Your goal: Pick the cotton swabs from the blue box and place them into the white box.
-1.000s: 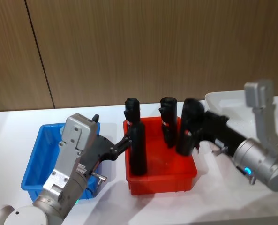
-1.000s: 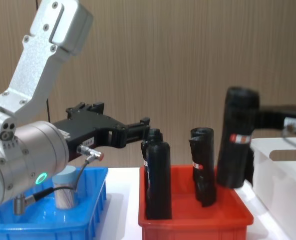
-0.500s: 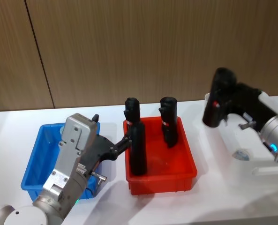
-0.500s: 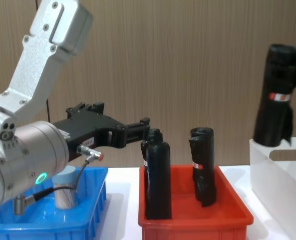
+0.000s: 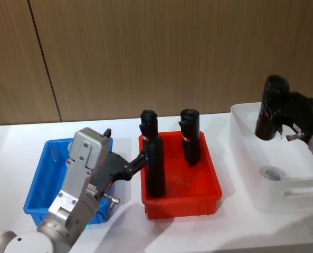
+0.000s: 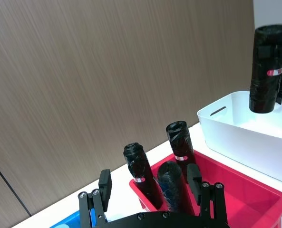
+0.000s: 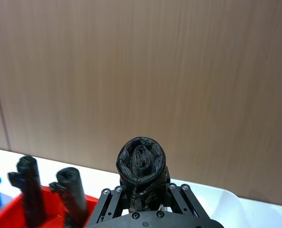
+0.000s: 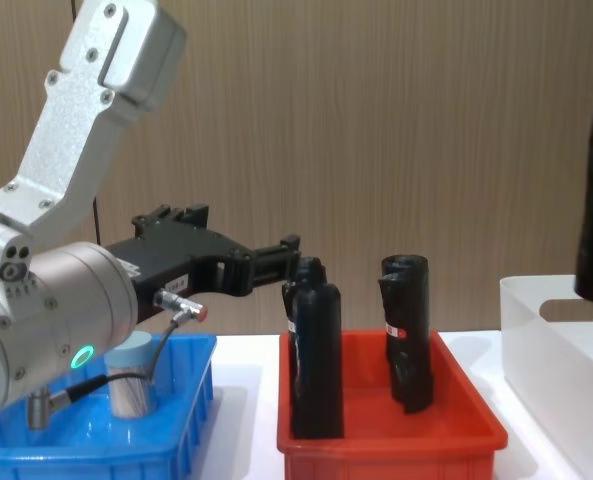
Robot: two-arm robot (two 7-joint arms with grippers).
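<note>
- The right gripper [image 7: 141, 202] pinches a black roll [image 5: 269, 108], held upright above the white box [image 5: 304, 197].
- A cotton swab tub [image 8: 131, 380] sits in the blue box [image 8: 191, 395], below the left gripper [image 8: 288, 262], whose fingers are open.
- Judging by this, lowering and releasing comes next, though swabs are the task.

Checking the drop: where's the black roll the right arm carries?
In the head view, the black plastic roll hangs upright in the right tool, above the translucent white plastic box on the right.

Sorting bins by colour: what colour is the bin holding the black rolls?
Red bin, clearest in the head view.
</note>
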